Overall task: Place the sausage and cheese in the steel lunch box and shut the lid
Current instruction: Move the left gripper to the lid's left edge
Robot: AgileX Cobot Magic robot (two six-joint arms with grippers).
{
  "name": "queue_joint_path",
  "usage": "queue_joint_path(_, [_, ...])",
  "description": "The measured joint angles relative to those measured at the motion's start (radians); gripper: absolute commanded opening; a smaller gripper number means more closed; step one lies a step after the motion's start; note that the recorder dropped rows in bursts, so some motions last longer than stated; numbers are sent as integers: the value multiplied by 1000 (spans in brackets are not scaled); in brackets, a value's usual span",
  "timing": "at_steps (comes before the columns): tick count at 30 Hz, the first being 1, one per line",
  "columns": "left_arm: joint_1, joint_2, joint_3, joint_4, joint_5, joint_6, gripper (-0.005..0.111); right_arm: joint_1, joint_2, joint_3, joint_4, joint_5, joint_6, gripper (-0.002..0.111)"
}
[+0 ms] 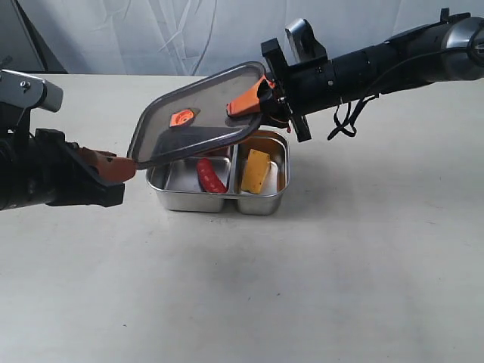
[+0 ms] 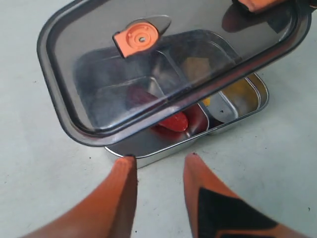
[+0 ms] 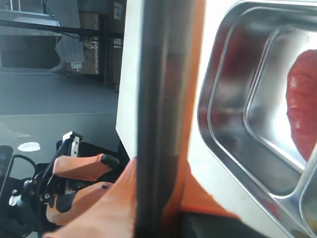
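Note:
The steel lunch box (image 1: 189, 203) sits on the table with the red sausage (image 1: 209, 175) in its left compartment and the yellow cheese (image 1: 255, 171) in its right one. Above it the dark translucent lid (image 1: 197, 113) hangs tilted, its left end lower. My right gripper (image 1: 257, 102) is shut on the lid's far right edge. In the right wrist view, that edge (image 3: 158, 99) runs between its orange fingers. My left gripper (image 1: 127, 168) is open at the lid's low left corner. Its fingertips (image 2: 126, 168) stand apart over bare table, just short of the box rim (image 2: 163, 151).
The box stands mid-table on a white tabletop (image 1: 340, 265). A pale curtain hangs behind. A black cable (image 1: 344, 125) loops down from the right arm near the box's far right side.

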Motion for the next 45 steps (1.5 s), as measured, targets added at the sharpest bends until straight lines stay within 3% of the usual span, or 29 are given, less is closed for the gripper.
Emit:
queue_joint_path(22, [0,0,-2,1,-64,12,31,-9,0,-4,-129,-8,35,-1])
queue_joint_path(31, [0,2,-80,-2,-62,109,31,-9,0,-5,-203,-19,75,-1])
queue_joint_path(34, [0,13,-97,-2,-43,142,25,-9,0,-7,-245,-46,112,-1])
queue_joint_path(39, [0,146,-98,-2,32,158,2,-7,-5,-10,-288,-68,145,-1])
queue_joint_path(45, [0,282,-148,-2,110,162,0,-1,-9,-10,-352,-112,172,-1])
